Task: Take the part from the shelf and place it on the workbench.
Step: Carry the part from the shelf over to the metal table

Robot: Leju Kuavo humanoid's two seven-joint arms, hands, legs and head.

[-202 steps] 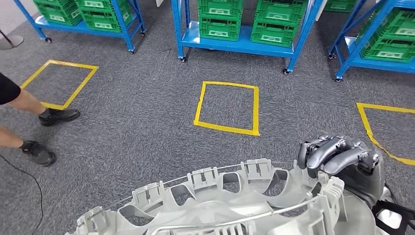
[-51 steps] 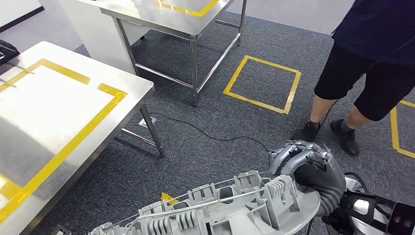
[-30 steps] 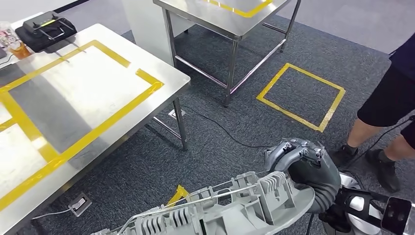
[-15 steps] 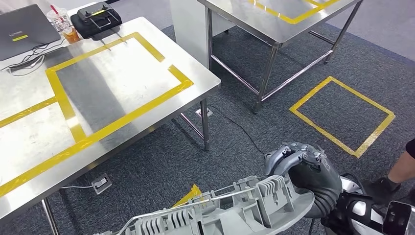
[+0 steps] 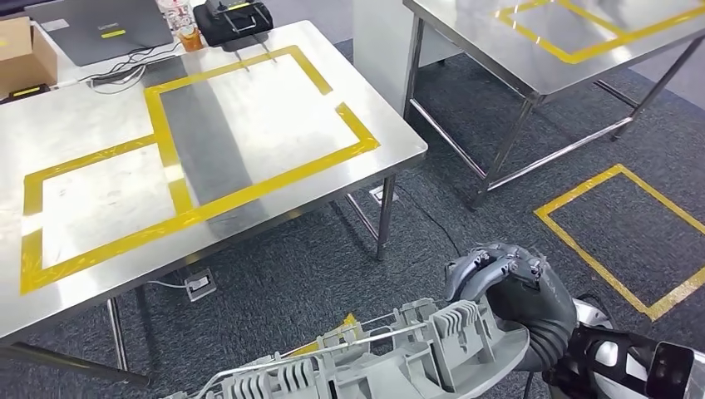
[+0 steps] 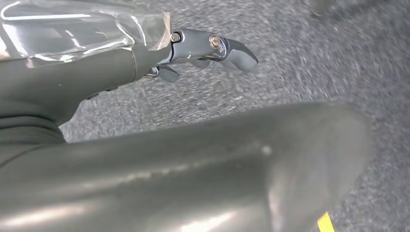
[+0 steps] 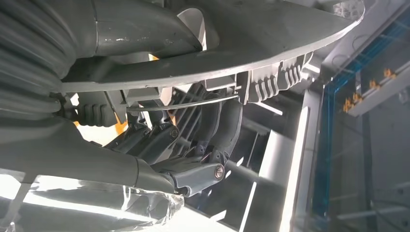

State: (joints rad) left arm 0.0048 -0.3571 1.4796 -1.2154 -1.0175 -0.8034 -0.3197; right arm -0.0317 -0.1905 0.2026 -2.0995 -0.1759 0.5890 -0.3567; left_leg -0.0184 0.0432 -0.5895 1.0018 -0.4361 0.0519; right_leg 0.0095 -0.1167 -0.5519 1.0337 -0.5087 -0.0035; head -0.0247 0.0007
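Left hand (image 6: 145, 53), dark fingers (image 6: 232, 48) over grey carpet (image 6: 314, 58)

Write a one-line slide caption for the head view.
Right hand grips the grey plastic part above carpet, facing a steel workbench marked with yellow tape.

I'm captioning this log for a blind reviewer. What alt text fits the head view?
The robot's right hand grips one end of a large grey ribbed plastic part above dark carpet. Ahead on the left stands a steel workbench marked with yellow tape, with a laptop at its far edge.

text: none legible | laptop (image 5: 104, 32) label: too small to read
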